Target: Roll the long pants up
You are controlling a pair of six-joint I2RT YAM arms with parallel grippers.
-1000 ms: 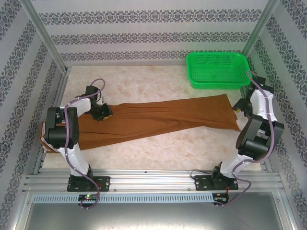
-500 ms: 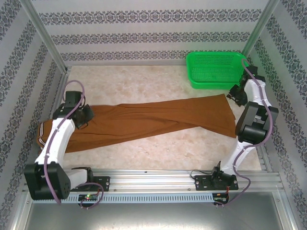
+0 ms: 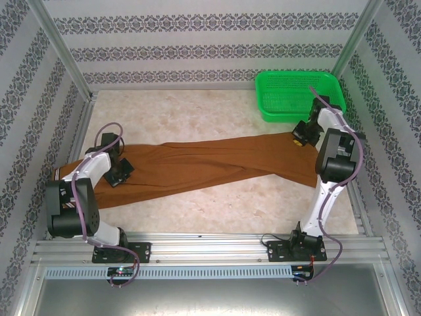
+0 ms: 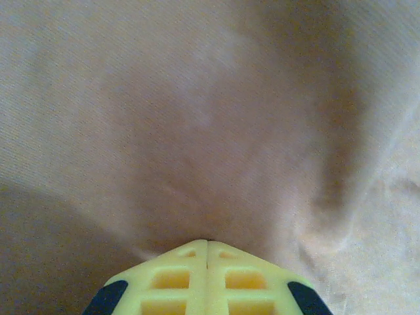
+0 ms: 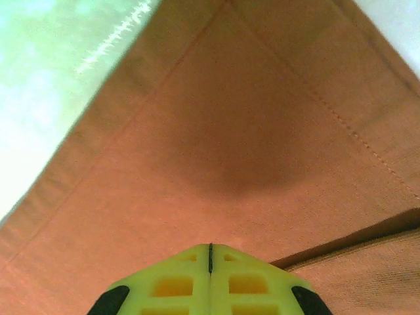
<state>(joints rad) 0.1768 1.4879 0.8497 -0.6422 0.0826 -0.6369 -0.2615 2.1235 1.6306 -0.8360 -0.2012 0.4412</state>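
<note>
Where your left gripper (image 4: 207, 245) meets the cloth, its two yellow lattice-moulded fingers (image 4: 195, 262) are pressed flat together, with black pads at their outer corners. Their tips sit on the long pants (image 4: 197, 118), and the fabric dimples and creases toward them from 12 and 2 o'clock. You cannot tell whether any cloth is caught between them. Your right gripper (image 5: 210, 249) is likewise closed, with only a hairline seam between its fingers. It rests over a corner of the cloth whose stitched hems run from 12 o'clock down toward 8 and 4 o'clock. A second layer's edge crosses at 4 o'clock.

From above, the left gripper (image 3: 120, 172) is at 9 o'clock on the table, near that end of the garment. The right gripper (image 3: 299, 133) is at 2 o'clock, on the far corner of the other end. The pants (image 3: 210, 164) lie flat and unrolled between them, a long rust-brown band of finely woven cloth reaching from 9 to 3 o'clock, with a pale strip at the 9 o'clock end.

Just beyond the right gripper, at 1 o'clock, stands a bright green plastic basket (image 3: 263, 99), rectangular, with a perforated mesh floor and walls. The table (image 3: 197, 112) is pale with a cream marbled pattern. Around it rise walls (image 3: 197, 39) papered in white with grey ornamental bands, framed by aluminium posts (image 3: 62, 49). A ribbed aluminium rail (image 3: 210, 247) at 6 o'clock carries both arm bases.
</note>
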